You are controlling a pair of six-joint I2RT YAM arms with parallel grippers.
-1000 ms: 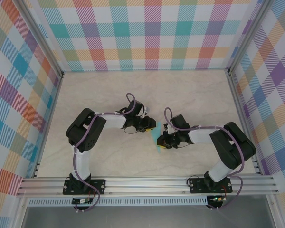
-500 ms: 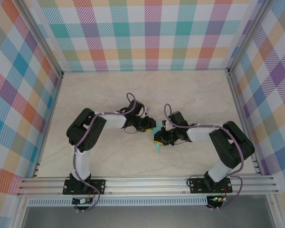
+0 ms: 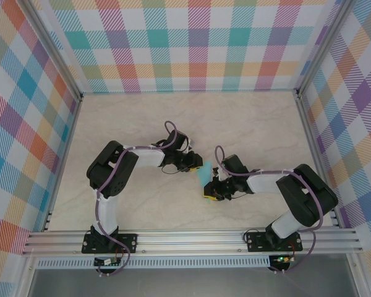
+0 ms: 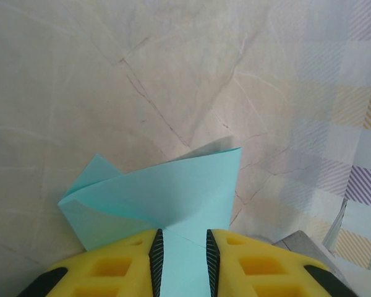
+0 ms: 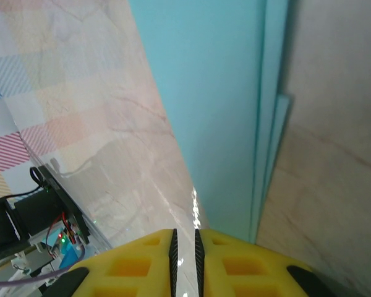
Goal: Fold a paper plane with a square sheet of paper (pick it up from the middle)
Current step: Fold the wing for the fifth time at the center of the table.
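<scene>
The pale marble table (image 3: 142, 124) takes up the middle of the top view. The black and white left arm (image 3: 114, 170) and right arm (image 3: 300, 189) reach in from the bottom edge and meet near the centre. Between them, just right of the centre, is the thin light turquoise sheet of paper (image 3: 204, 172), bent up off the table. It has folds in it already. Layers show along its right side in the right wrist view, and a flap sticks out on the left in the left wrist view. It is no pointed plane yet, so I think one of the middle folds is being made. The left gripper (image 4: 182, 242) has the paper running into the gap between its black pads (image 4: 155, 250), but they stand apart, so it is not pinching the paper. The right gripper (image 5: 184, 242) has its jaws very near each other, with the paper's edge just beside the slit. I cannot tell if it grips anything. Next, I think the right gripper must catch the loose edge and lay it over neatly while the left one holds steady, because thin paper slips easily.
</scene>
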